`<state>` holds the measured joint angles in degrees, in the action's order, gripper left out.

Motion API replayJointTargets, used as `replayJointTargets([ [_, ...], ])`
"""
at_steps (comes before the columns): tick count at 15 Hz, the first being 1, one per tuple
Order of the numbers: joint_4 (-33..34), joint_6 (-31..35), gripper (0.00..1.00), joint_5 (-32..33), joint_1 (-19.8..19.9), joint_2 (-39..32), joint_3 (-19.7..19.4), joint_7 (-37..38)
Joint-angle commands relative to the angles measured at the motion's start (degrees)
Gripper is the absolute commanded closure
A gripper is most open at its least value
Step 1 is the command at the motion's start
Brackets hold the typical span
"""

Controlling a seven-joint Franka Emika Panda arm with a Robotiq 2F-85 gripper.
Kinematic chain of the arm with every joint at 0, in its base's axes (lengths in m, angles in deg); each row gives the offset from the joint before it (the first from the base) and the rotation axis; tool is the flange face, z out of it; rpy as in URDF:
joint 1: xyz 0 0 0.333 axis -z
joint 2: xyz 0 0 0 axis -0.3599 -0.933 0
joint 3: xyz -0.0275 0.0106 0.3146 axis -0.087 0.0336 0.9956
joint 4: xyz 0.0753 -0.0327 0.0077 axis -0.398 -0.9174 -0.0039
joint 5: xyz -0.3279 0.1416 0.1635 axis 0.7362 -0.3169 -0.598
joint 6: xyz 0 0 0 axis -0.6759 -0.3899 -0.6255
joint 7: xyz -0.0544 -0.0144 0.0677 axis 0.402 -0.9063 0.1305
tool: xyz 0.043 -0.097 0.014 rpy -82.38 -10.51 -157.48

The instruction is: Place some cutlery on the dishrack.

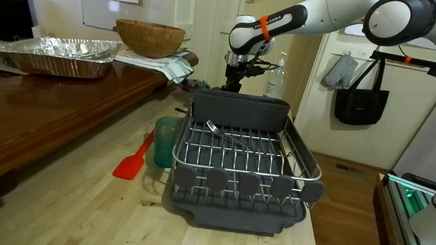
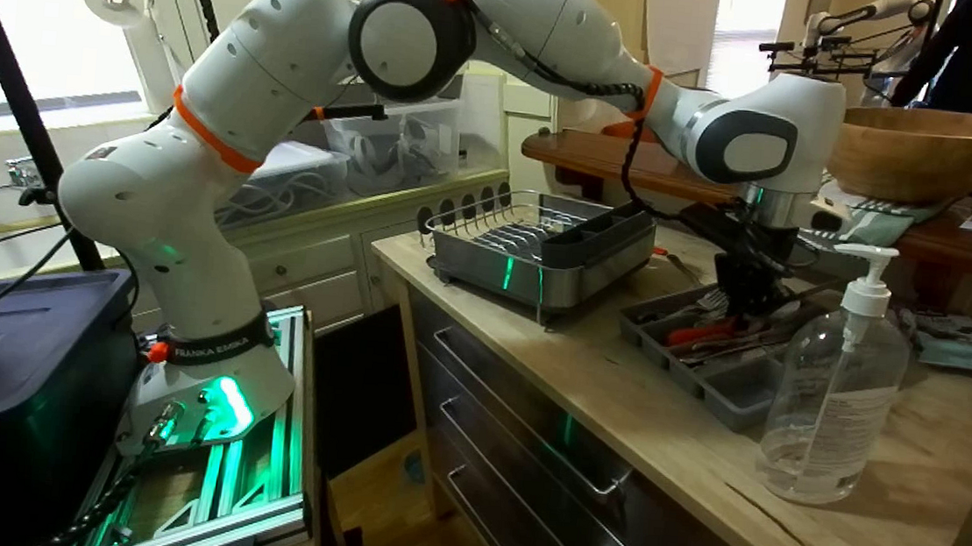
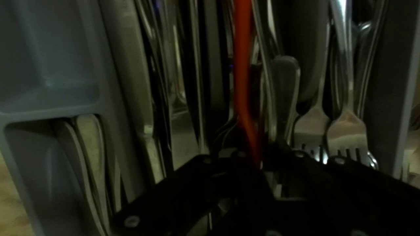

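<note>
Wooden counter (image 1: 104, 217); cup (image 1: 165, 145) beside dishrack (image 1: 239, 218); spatula (image 1: 131, 166) near.

The dishrack (image 1: 236, 220) is dark grey, its wire grid (image 1: 231, 149) silvery; at its nine o'clock in an exterior view, a green cup (image 1: 164, 143) and a red spatula (image 1: 130, 166). In the wrist view, a blue-grey cutlery tray (image 3: 113, 108), silver forks (image 3: 347, 127) at three o'clock, an orange-red utensil (image 3: 242, 65) at one. A white towel (image 1: 172, 69) carries green stripes.

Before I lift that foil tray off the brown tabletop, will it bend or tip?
The foil tray will probably flex if held by one edge, since its creased walls look thin. Thin foil suggests it's light for its size. Tipping seems unlikely: it sits low and broad.
</note>
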<state>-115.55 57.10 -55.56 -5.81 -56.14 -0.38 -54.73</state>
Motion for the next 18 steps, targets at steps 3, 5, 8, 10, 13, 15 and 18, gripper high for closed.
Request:
replayJointTargets([
  [3, -6.40, 1.64, 0.95, 2.94, -1.39, 7.21, -0.67, -0.28],
  [5, -10.29, 4.87, 0.95, 3.40, -1.50, 11.28, -0.45, -1.11],
  [8, -16.62, 10.91, 0.95, 1.79, -0.89, 17.18, 0.75, -2.64],
  [10, -21.85, 15.58, 0.95, 0.08, -0.19, 21.39, 1.55, -3.74],
  [13, -29.54, 22.54, 0.95, -3.87, 1.32, 27.48, 3.05, -7.21],
  [15, -34.84, 26.89, 0.95, -7.41, 1.95, 31.62, 4.47, -10.84],
  [18, -39.73, 29.23, 0.95, -10.21, 1.10, 36.90, 5.76, -15.12],
])
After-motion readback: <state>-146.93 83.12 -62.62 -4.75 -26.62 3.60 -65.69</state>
